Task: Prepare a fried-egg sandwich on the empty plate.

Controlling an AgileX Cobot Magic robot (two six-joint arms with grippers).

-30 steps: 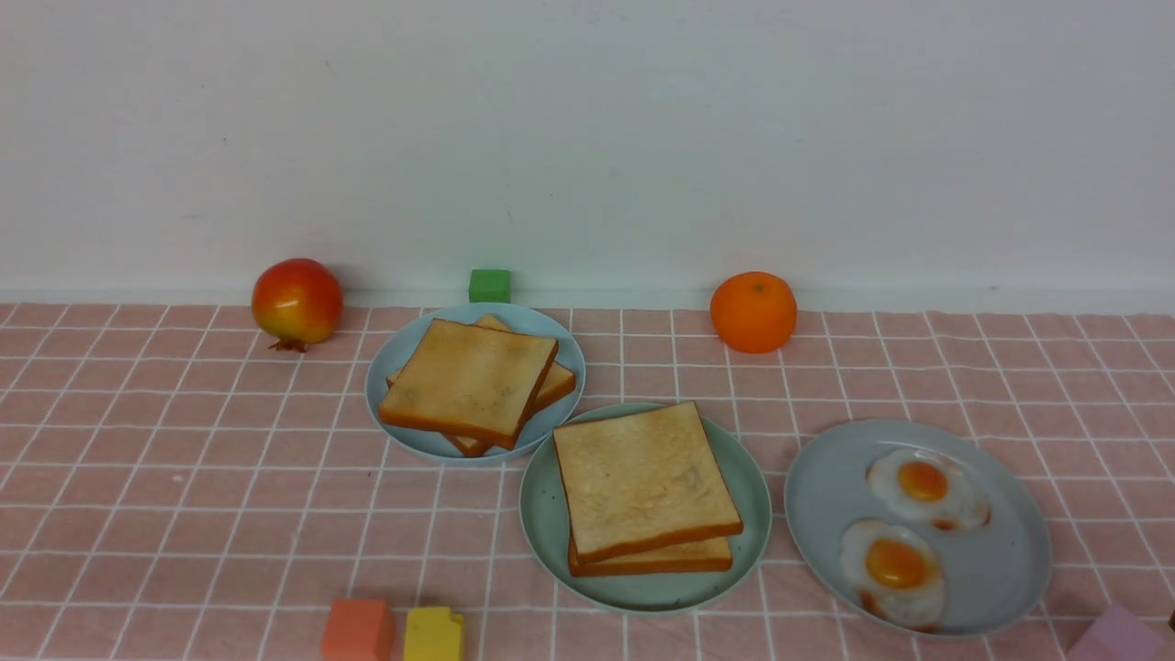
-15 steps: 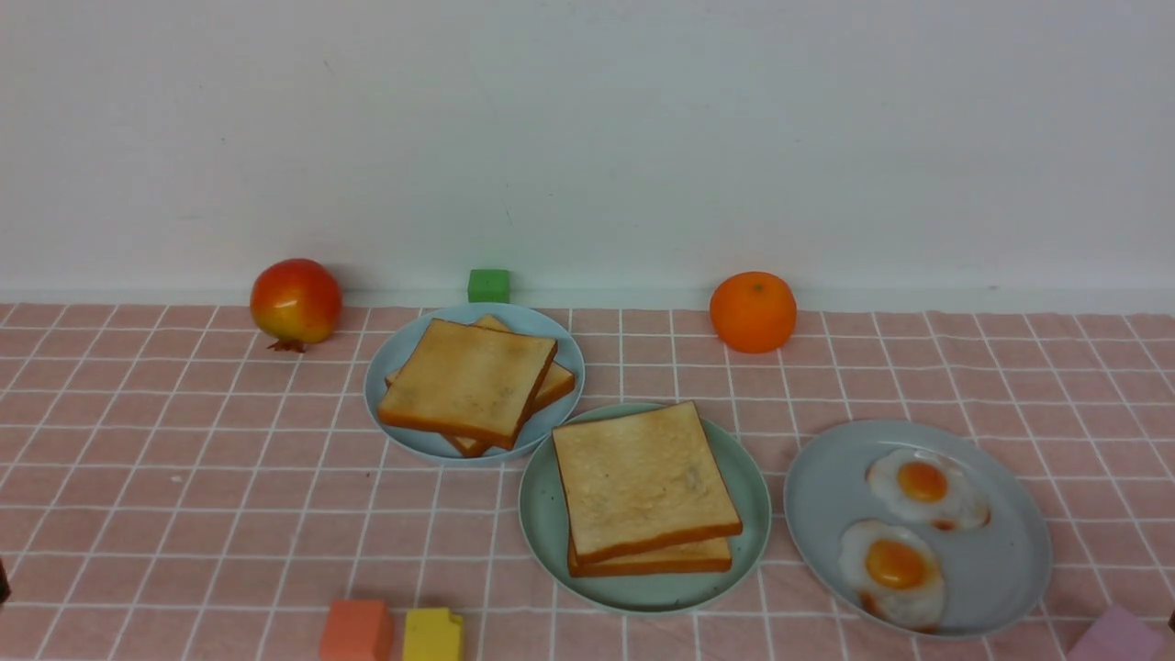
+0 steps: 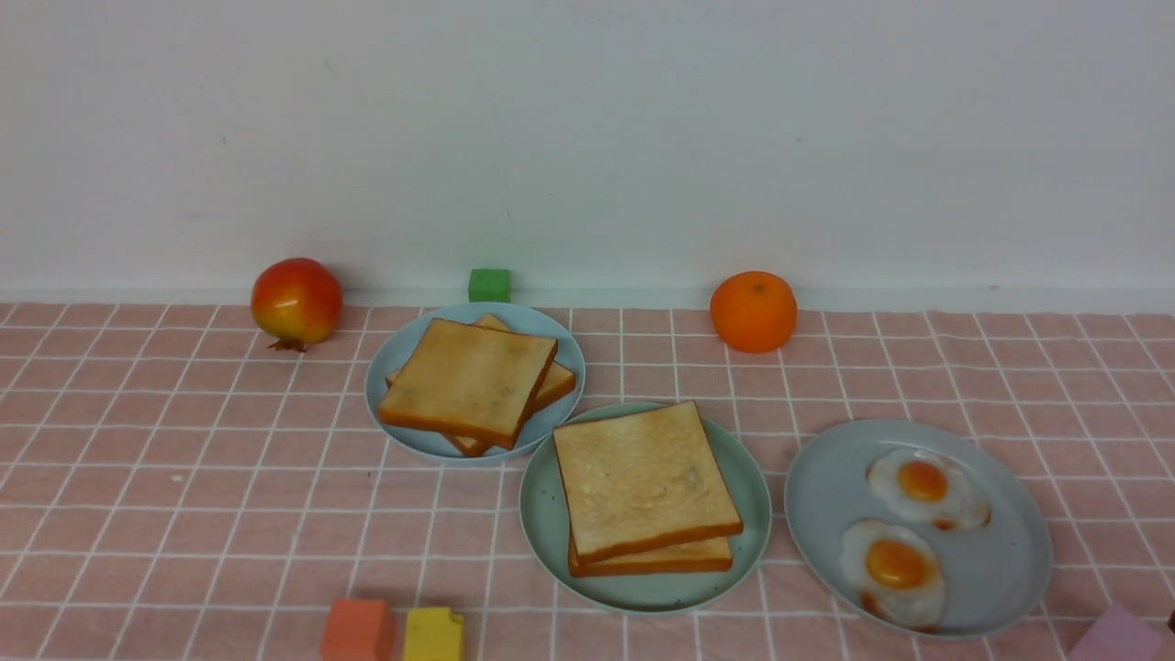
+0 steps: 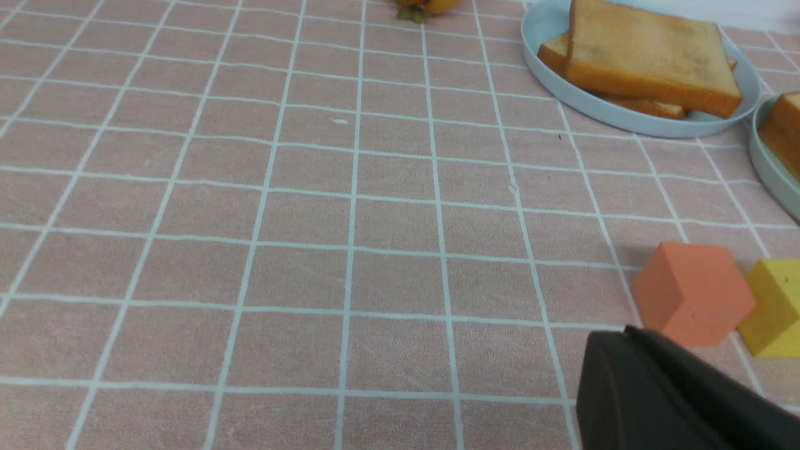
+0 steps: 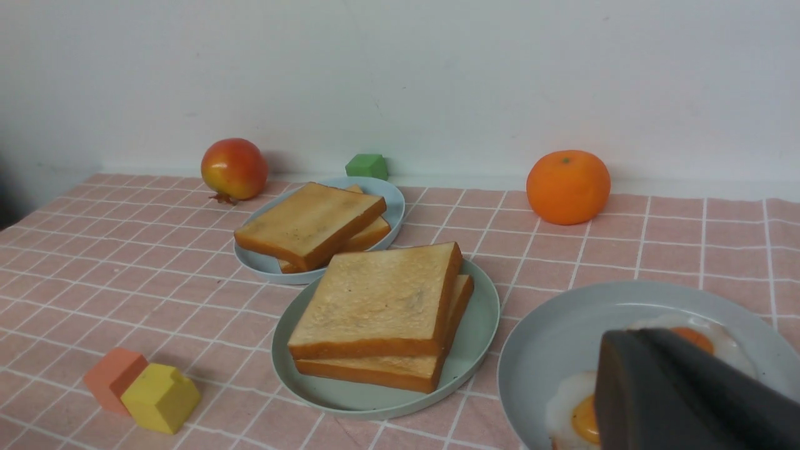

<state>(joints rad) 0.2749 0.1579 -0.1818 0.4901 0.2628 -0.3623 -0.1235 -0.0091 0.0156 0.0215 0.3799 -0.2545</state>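
Sits mid-surface on the mint-green plate (image 3: 542, 514): the fried-egg sandwich (image 3: 643, 487), two toast slices stacked, filling hidden. Flanked by a pale blue plate (image 3: 390, 363) of looser toast behind-left and a grey-blue plate (image 3: 1010, 569) with two eggs to the right. Left fingers (image 4: 656, 387) clenched, empty, near the orange block (image 4: 690, 294); right fingers (image 5: 675, 394) pressed together, empty, short of the egg plate.

A sandwich (image 3: 643, 491) of two stacked toast slices lies on the middle plate (image 3: 543, 514); whether anything sits between them cannot be seen. Far-left of it, touching or nearly so, a second plate (image 3: 399, 353) carries a looser toast pile (image 3: 473, 384). Right, a third plate (image 3: 1001, 569) holds two fried eggs (image 3: 909, 528). Two blocks (image 3: 393, 632) sit near-left.
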